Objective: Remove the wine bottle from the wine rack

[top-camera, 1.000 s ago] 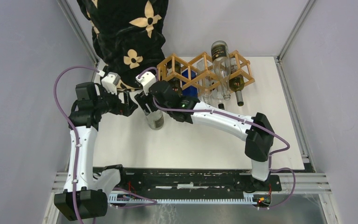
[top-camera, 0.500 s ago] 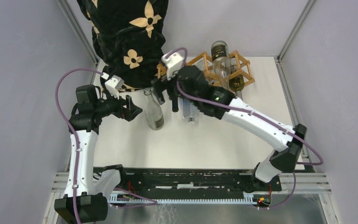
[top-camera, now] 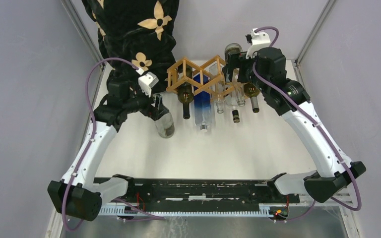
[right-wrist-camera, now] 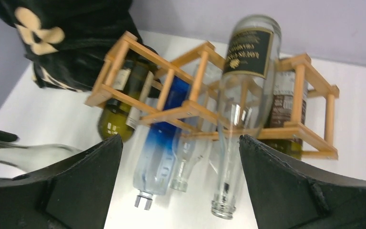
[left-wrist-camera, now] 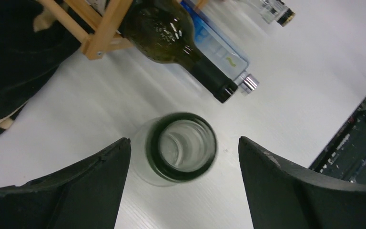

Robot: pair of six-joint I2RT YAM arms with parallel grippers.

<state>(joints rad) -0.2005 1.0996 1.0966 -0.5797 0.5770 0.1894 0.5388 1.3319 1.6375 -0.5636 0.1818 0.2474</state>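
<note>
The light wooden wine rack stands at the back of the table and holds several lying bottles: a dark green one, a blue one, clear ones and a dark one. A clear bottle with a black label lies on top of the rack. My right gripper is open and empty above the rack's right part, its fingers wide apart in the wrist view. My left gripper is open directly above a clear bottle standing on the table, its mouth between my fingers.
A black cloth with cream flowers hangs at the back left, close to the rack's left end. Metal frame posts flank the white table. The arms' base rail runs along the near edge.
My right arm has swung from beside the standing bottle to the right, up over the rack's right end. My left gripper has moved to the right, over the standing bottle's mouth.
</note>
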